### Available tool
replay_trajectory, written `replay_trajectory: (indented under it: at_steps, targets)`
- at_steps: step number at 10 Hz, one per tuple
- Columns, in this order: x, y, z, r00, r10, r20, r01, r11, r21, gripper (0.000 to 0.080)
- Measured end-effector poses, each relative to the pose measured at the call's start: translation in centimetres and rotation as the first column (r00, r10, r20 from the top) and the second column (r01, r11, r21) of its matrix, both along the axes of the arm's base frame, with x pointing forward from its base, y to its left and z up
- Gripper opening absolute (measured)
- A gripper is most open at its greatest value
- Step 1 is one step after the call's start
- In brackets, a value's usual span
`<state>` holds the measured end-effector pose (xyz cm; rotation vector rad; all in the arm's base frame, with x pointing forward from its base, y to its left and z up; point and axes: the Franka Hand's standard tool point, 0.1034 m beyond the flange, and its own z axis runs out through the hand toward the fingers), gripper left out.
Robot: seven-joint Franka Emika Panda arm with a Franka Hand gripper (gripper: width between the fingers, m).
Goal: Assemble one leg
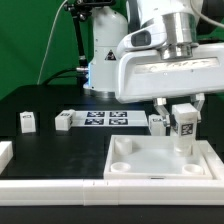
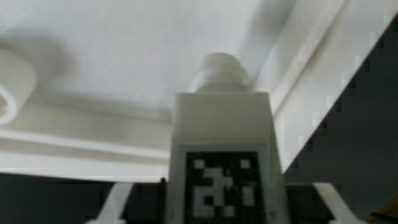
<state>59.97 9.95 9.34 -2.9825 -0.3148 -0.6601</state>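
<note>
**Leg held over the tray.** Right of centre in the exterior view, the jaws are closed on the upper part of the leg (image 1: 185, 122). They hold it upright with its marker tag facing the camera, presumably so that the leg can go straight down into a corner recess. In the wrist view the leg's tapered tip (image 2: 219, 70) points at the tray (image 1: 160, 168); whether it touches cannot be told. The tray, at lower right of the frame, appears to hold nothing in its visible recesses. Three spare legs (image 1: 27, 122) lie on the black desk (image 1: 60, 150) at mid-left and centre, flanking the marker board (image 1: 105, 118).
</note>
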Motion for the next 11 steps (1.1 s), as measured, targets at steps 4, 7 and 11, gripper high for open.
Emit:
replay_trajectory:
  at_steps: [4, 7, 11]
  targets:
    - [2.5, 0.1, 0.1, 1.000, -0.001, 0.023, 0.001, 1.000, 0.005, 0.0290]
    - [3.1, 0.5, -0.7, 0.999, 0.001, 0.036, -0.001, 1.000, 0.009, 0.0290]
    - [2.7, 1.1, -2.1, 0.999, 0.007, 0.036, -0.007, 1.000, 0.009, 0.0290]
